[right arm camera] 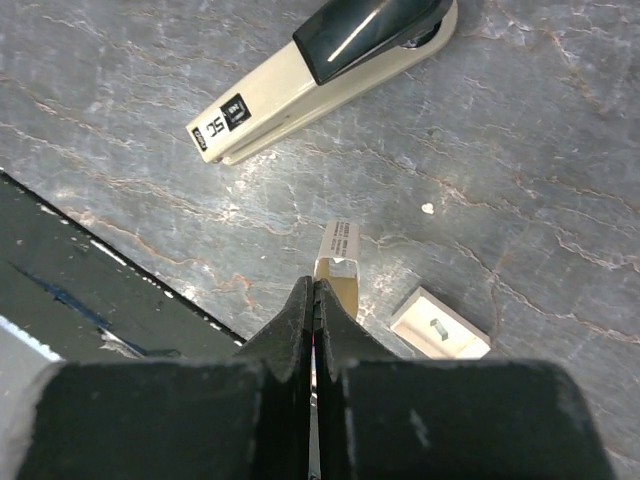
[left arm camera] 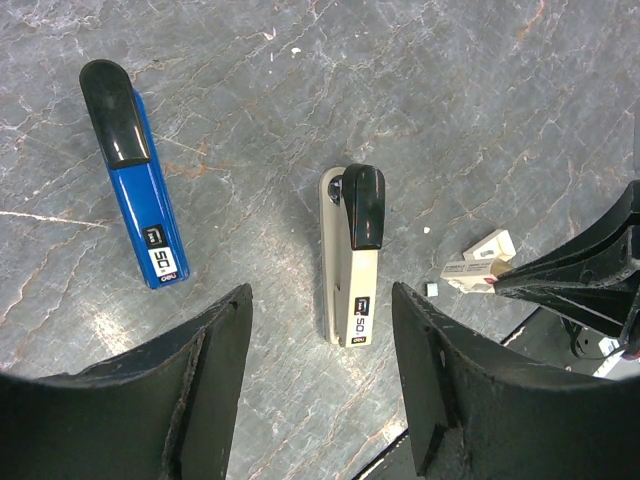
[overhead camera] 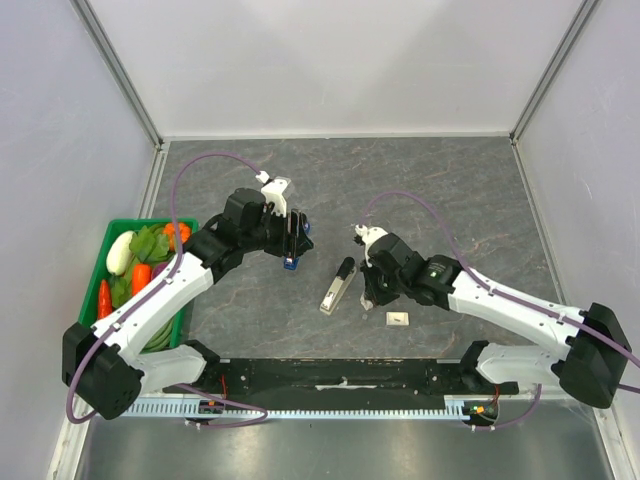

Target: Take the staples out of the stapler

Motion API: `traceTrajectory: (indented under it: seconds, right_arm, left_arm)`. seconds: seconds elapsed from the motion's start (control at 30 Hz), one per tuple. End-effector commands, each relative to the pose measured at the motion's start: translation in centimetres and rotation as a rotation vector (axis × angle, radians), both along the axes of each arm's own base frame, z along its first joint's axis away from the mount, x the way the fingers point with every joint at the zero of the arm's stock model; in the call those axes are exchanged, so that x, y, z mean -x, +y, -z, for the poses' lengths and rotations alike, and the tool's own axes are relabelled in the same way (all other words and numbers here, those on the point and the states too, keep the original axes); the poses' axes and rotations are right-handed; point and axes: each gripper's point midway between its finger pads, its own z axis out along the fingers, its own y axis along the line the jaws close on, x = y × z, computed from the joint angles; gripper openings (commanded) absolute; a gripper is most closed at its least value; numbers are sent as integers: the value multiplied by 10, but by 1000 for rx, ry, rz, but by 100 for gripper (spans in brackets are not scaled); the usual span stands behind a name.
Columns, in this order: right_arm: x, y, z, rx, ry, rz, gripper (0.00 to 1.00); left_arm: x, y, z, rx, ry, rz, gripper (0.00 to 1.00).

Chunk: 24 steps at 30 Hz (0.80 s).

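Close to the near edge of the desk, a small staple box (right arm camera: 440, 325) lay just beside the right end effector (right arm camera: 315, 285), whose fingers were pressed together with a small white carton between them. Beyond it, toward the middle of the desk, lay the beige stapler (left arm camera: 352, 255), top down and apparently not yet unloaded. The left end effector (left arm camera: 320, 300) hung above it, fingers apart, the stapler framed between them. A good grasp would descend squarely and straddle the narrow body, keeping clear of the blue stapler (left arm camera: 135, 170) nearer the far edge.

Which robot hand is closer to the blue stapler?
Left. The left gripper hovers right beside the blue stapler, while the right gripper is farther off, on the other side of the beige stapler.
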Motion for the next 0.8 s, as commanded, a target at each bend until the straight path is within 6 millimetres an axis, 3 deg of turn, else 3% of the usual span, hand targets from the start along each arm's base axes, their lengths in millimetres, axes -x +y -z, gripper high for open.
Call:
traceTrajectory:
  seconds: [0.0, 0.2, 0.37, 0.53, 0.77]
  right_arm:
    - [-13, -9, -6, 79, -79, 45, 0]
    - [-21, -7, -7, 63, -113, 77, 0]
    - [-45, -21, -15, 70, -157, 189, 0]
    - [-80, -48, -20, -78, -119, 338, 0]
    - [-105, -71, -19, -305, -17, 457, 0]
  left_arm:
    - [-1, -3, -8, 32, -13, -14, 64]
    - [0, -2, -8, 30, -15, -14, 64]
    - [1, -3, -7, 30, -10, -8, 64]
    - [3, -5, -7, 33, -10, 1, 64]
    - [5, -8, -10, 50, -10, 14, 64]
